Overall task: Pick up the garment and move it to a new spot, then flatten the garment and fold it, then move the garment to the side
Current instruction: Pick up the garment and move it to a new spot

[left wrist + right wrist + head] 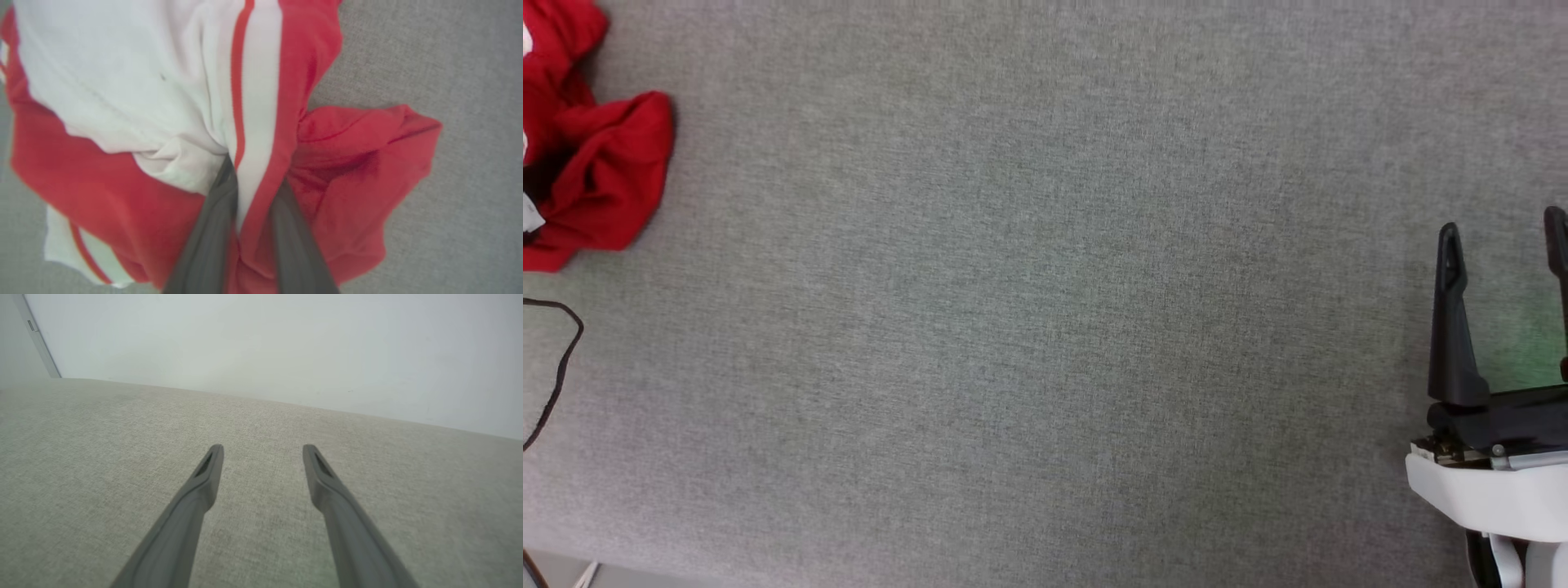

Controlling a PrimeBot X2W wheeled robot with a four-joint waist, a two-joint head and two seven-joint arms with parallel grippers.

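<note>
Where it lies crumpled at the table's left side, the garment [605, 171] is soft red cloth bunched in rounded folds. The left wrist view adds a white sleeve panel w/ red-and-white stripe trim. L gripper [253, 171]: two long dark matte fingers [204, 245] clamped on a ridge of the striped cloth, tips sunk in the folds. R gripper [1503, 224] hangs over the table's right side, well apart from the garment, tapered fingers spread wide. Table [1045, 327]: flat, covered in grey fabric w/ a fine heathered weave. Pale plain wall [261, 343] behind its far edge. Thin black cable [560, 359] curves just nearside of the garment. Count: 1 garment, 2 grippers, 1 cable.
</note>
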